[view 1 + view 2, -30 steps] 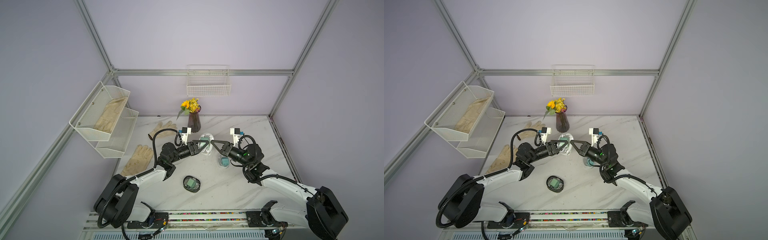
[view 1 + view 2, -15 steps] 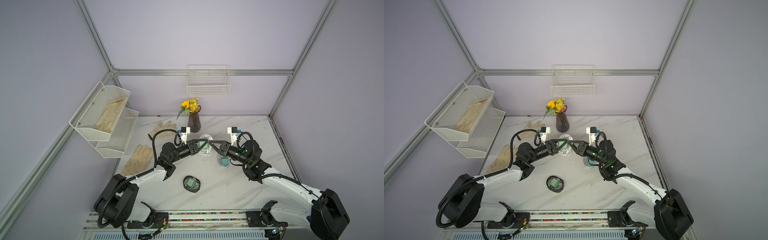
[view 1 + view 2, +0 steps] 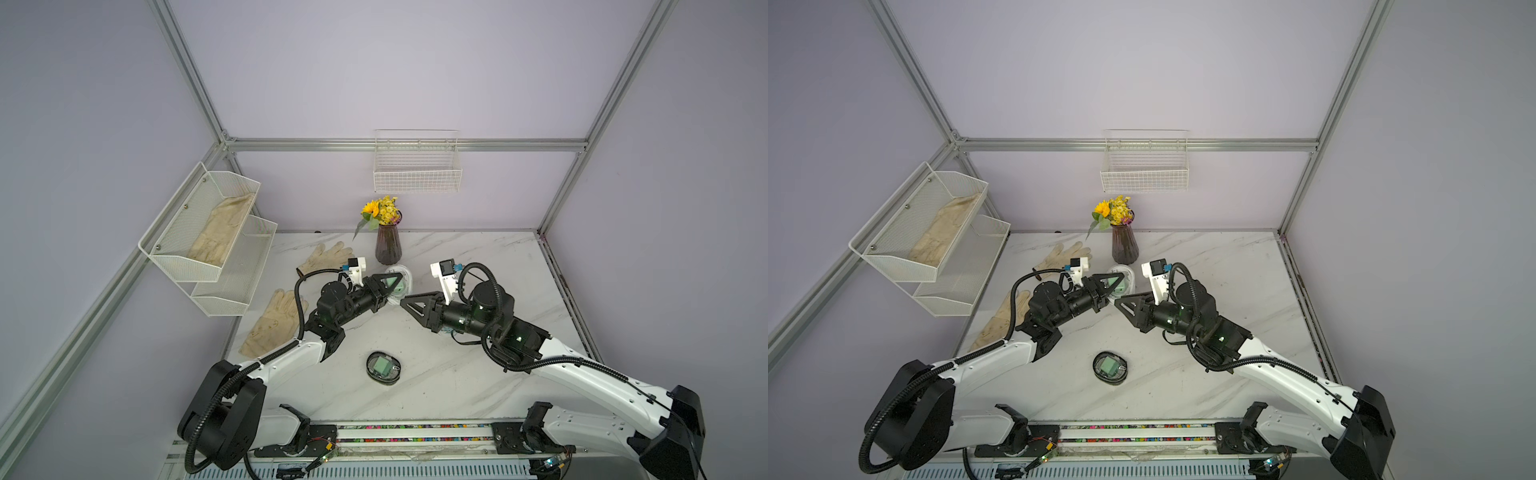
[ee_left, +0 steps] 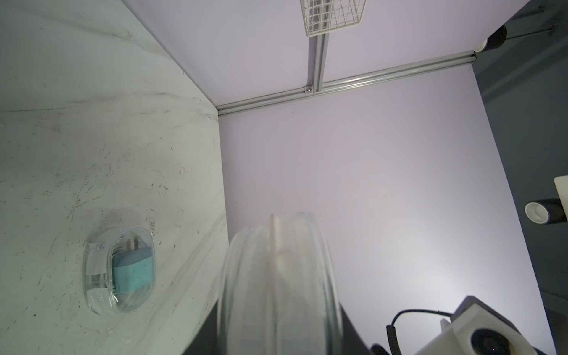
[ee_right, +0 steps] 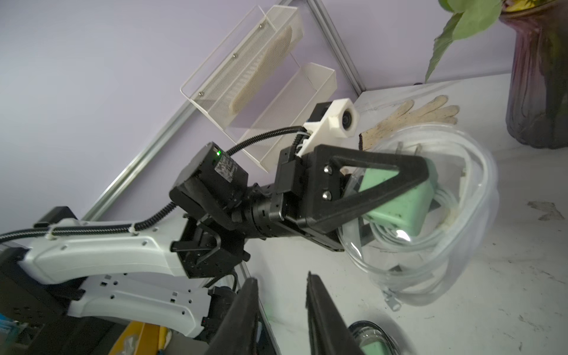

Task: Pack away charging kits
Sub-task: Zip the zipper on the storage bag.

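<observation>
In front of the vase [image 3: 387,247]: left gripper [image 3: 397,284] now clamps the clear case [image 3: 406,277], with mint charger [image 5: 408,209] and cable [image 5: 399,246] inside; a second ago its jaws stood wider around it. The case is tipped on edge, and it's off the table [image 3: 478,257]. Right gripper [image 5: 281,275] sits closer to centre than before, jaws parted, empty, tips just beside the case. From above it now mostly hides the blue-charger case [image 4: 120,270]. Black-rimmed case [image 3: 383,369] is unmoved, near the front edge.

walls [image 3: 374,83]: lilac | frame [image 3: 407,144]: aluminium | table [image 3: 478,257]: white marble | wire basket [image 3: 417,170]: on wall
</observation>
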Controlling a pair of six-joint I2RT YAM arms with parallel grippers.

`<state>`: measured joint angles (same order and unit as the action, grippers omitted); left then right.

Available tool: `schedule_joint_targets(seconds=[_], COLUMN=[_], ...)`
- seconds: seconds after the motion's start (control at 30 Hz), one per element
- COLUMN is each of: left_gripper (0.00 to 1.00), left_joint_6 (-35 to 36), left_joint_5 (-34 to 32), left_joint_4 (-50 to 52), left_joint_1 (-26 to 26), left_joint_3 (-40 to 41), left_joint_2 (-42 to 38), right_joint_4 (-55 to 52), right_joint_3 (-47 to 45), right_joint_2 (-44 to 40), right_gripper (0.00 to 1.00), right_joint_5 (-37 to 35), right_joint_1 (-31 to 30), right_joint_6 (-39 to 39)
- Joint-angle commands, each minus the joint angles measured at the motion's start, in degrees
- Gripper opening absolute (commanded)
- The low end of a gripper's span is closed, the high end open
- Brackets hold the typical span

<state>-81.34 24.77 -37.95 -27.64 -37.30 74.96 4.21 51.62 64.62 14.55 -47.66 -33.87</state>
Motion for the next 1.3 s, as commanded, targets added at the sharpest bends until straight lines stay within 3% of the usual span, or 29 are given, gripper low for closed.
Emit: schedule_joint_targets(seconds=[0.0,0.27,1.1,1.27], left_gripper=[0.25,0.26,0.26,0.26], left_joint_6=[-0.2,3.4,2.8,2.9], left_joint_5=[-4.0,-6.0,-5.5,-4.7], left_joint_4=[3.3,11.2,9.8,9.8], left_joint_1=[0.1,0.1,0.1,0.1], left_joint_3=[-4.1,-6.5,-7.0,-7.3], left_joint_2=[-2.9,-6.7,-5.8,-5.7], right_joint_4=[-5.1,-8.3,-4.9,-3.5], right_joint_3=[1.9,2.3,0.8,1.1], right_joint_2=[1.3,2.9,9.2,9.4], right_gripper=[0.32,0.31,0.25,0.14], right_joint_5=[-7.1,-11.5,-10.9,-11.8], right_joint_1=[-0.9,-1.9,-3.2,-3.2], right_joint_6=[5.8,10.5,12.8,13.3])
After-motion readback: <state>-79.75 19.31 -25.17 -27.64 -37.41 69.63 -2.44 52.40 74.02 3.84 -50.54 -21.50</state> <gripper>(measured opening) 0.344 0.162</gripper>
